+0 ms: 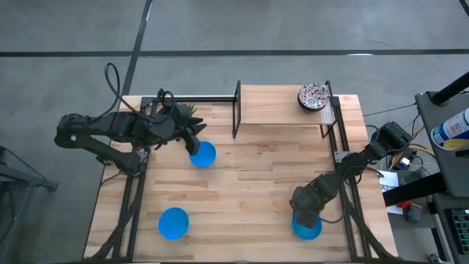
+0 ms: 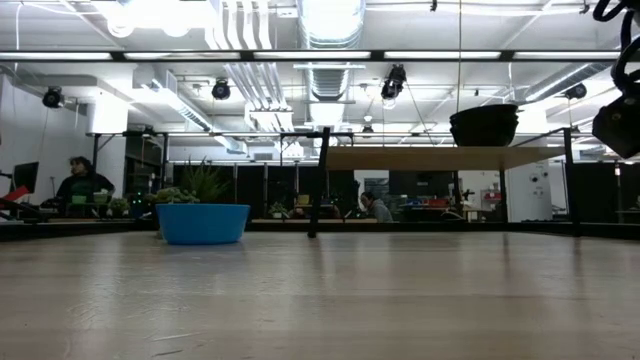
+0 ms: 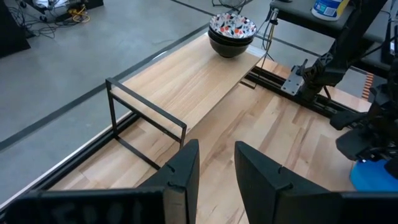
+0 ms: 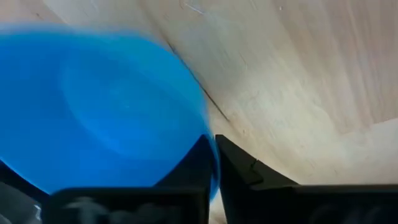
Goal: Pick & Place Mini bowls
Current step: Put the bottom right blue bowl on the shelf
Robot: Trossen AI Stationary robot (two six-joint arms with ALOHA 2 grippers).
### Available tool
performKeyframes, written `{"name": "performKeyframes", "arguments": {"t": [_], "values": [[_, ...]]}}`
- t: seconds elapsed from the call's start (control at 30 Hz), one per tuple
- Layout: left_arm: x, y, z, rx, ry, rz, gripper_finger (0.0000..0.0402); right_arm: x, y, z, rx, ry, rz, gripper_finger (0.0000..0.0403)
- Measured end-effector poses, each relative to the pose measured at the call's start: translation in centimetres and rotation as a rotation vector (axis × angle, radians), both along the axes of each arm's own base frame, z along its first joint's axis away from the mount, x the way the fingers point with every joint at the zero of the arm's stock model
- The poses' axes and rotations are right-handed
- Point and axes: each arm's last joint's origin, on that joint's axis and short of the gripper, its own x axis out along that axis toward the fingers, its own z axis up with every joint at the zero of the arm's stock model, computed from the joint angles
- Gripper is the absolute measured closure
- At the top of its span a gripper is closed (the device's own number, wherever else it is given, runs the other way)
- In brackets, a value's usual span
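Three blue bowls lie on your table. Your right gripper (image 4: 213,163) is clenched on the rim of the near-right blue bowl (image 1: 307,229), directly beneath it. Your left gripper (image 3: 216,168) hangs released high above the far-left blue bowl (image 1: 203,155); the floral bowl stack (image 3: 232,32) sits well ahead on the shelf (image 3: 186,84).

From table height I see one blue bowl (image 2: 203,223) resting on the worktop (image 2: 320,300) at left, a green plant (image 2: 190,186) behind it. A dark bowl stack (image 2: 484,126) sits on the raised shelf (image 2: 440,158). A person (image 2: 82,182) sits far left.
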Motion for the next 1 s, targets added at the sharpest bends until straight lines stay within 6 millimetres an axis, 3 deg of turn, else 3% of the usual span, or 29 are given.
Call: {"name": "performKeyframes", "arguments": {"t": [0.27, 0.57, 1.0], "values": [[0.3, 0.0, -0.2, 0.002, 0.009, 0.000, 0.0305, 0.9, 0.5, 1.2, 0.004, -0.017, -0.087, 0.0394], [1.7, -0.3, -0.9, 0.011, 0.047, -0.029, 0.0305, 3.9, 0.1, 4.7, 0.025, -0.128, -0.193, 0.0394], [3.5, -1.0, -2.0, -0.090, 0.085, -0.163, 0.0305, 9.0, -5.9, 12.6, 0.030, -0.246, -0.492, 0.0394]]}}
